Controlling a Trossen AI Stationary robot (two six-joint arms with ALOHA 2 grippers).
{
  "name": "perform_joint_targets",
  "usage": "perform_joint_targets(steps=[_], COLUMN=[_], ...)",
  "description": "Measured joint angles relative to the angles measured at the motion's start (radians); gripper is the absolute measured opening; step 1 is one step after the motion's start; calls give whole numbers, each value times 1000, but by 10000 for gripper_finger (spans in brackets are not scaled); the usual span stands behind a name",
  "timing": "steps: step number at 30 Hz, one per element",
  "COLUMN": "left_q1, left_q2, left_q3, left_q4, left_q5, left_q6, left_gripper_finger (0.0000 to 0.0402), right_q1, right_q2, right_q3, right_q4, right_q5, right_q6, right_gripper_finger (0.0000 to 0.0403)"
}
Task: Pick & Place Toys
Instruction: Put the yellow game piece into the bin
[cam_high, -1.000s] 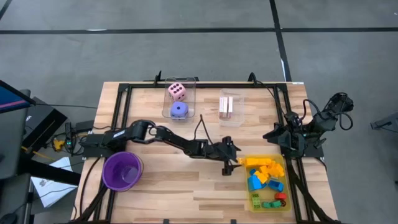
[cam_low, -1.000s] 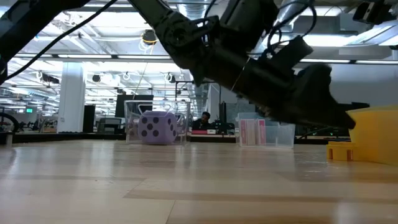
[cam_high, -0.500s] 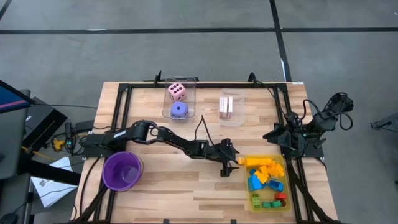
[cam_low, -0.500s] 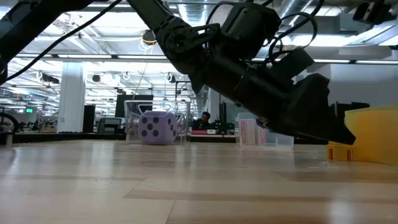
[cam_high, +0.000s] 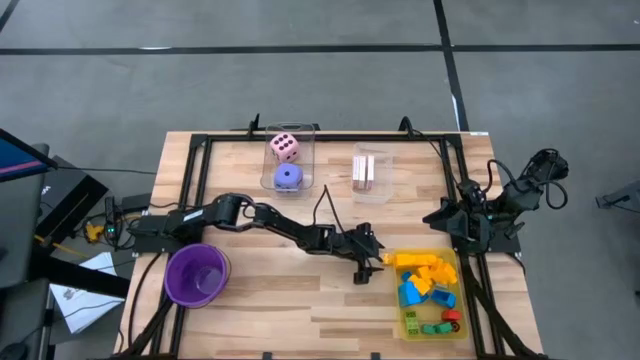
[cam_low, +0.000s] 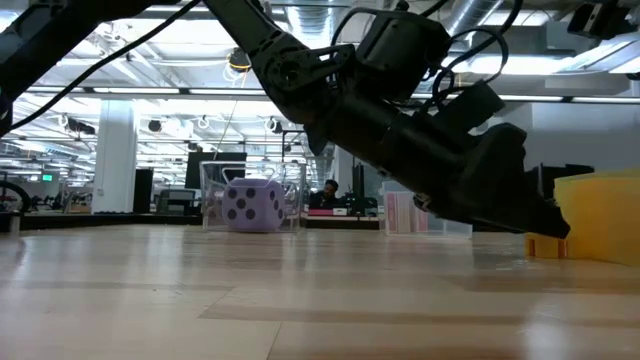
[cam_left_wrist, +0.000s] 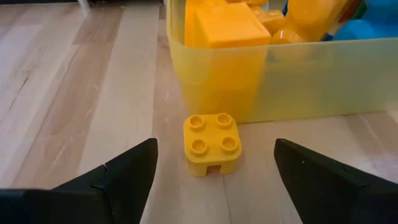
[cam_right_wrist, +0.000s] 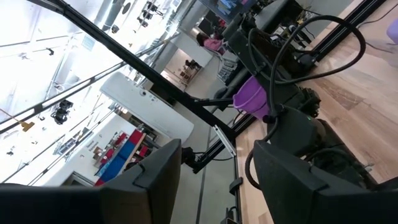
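Step in hand, as I judge it: approach for a pick. The left gripper (cam_left_wrist: 211, 180) hangs low over the table (cam_high: 260, 300), jaws spread wide with nothing between them yet, straddling a lone yellow block (cam_left_wrist: 212, 143) that sits studs-up on the wood. In the high view the gripper (cam_high: 366, 267) lies near table centre, a little toward 4 o'clock, and the block (cam_high: 384, 260) is at its 3 o'clock, just beside the near wall of the yellow tray (cam_high: 458, 275); whether block and wall touch I cannot tell. The tray holds a heap of yellow, blue, green and red blocks (cam_high: 430, 290). Other toys: a pink die (cam_high: 285, 147) and a purple die (cam_high: 288, 177) in a clear box (cam_high: 312, 160) at 12 o'clock, cards (cam_high: 363, 171) in a second clear box at about 1 o'clock. A purple cup (cam_high: 197, 274) stands at 8 o'clock. The right gripper (cam_right_wrist: 217, 180) is parked high over the table's 3 o'clock side, fingers apart, holding nothing. Next move, by my reading: ease forward and down until the fingers flank the block, close, lift straight. Watch point: the tray wall is immediately behind the block, so overshoot would push the block against it or nudge the tray. Room: open wood on the gripper's side toward 6, 7 and 9 o'clock; tight toward 3 o'clock. The low view shows the left arm (cam_low: 400, 130) slanting down close above the tabletop, so little height to spare.
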Motion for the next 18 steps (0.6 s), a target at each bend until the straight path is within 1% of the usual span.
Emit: perform_joint_targets(steps=[5, 7, 10, 12, 13, 15, 18], left_q1=[5, 9, 10, 8, 8, 8, 12], left_q2=[2, 33, 88, 103, 101, 101, 100], left_q3=[10, 52, 140, 192, 202, 205, 206], left_q4=[-7, -6, -86, -153, -191, -207, -222], left_q5=[0, 1, 35, 7, -11, -32, -25], left_q6=[0, 2, 4, 0, -5, -6, -8], left_gripper_finger=[321, 321, 321, 319, 317, 309, 296], right_q1=[0, 0, 0, 0, 0, 2, 2], right_q2=[0, 0, 0, 0, 0, 0, 0], right_q3=[0, 0, 0, 0, 0, 0, 0], right_q4=[0, 0, 0, 4, 4, 5, 4], right_q5=[0, 0, 0, -1, -3, -3, -3], right_q6=[0, 0, 1, 18, 25, 26, 26], right_gripper_finger=[194, 194, 194, 194, 194, 194, 194])
